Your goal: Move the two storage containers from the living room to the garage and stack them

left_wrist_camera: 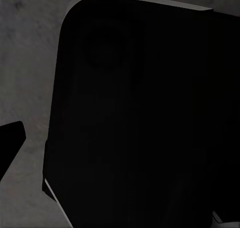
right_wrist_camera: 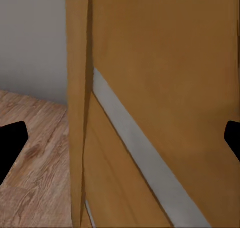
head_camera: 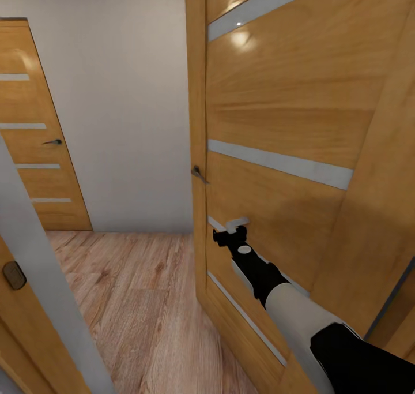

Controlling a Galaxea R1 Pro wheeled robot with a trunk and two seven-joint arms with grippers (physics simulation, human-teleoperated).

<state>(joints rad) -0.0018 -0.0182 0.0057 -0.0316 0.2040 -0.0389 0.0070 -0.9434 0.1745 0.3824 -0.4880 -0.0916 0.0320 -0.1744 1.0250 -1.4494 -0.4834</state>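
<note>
Right arm: reaches forward from low right, white forearm, black wrist; right end effector (head_camera: 231,231) sits at the face of the open door (head_camera: 276,123), near its free edge and below the handle.
Right end effector state: fingers apart in the right wrist view, dark tips at either side, nothing between them but door panel; empty.
Left end effector: cannot tell whether apart or together; the left wrist view is mostly a dark rounded body against grey.
Door handles: two counted, one on the open door (head_camera: 199,173), one on the far closed door (head_camera: 53,142).
Doors: two full ones, both wood with pale strips; a third wooden edge at near left.
Floor (head_camera: 132,301): light wood planks.
Storage containers: none in sight here; location unknown.
Step in hand: transit, likely getting past this door.
Next move: probably push the door wider, then drive through.
</note>
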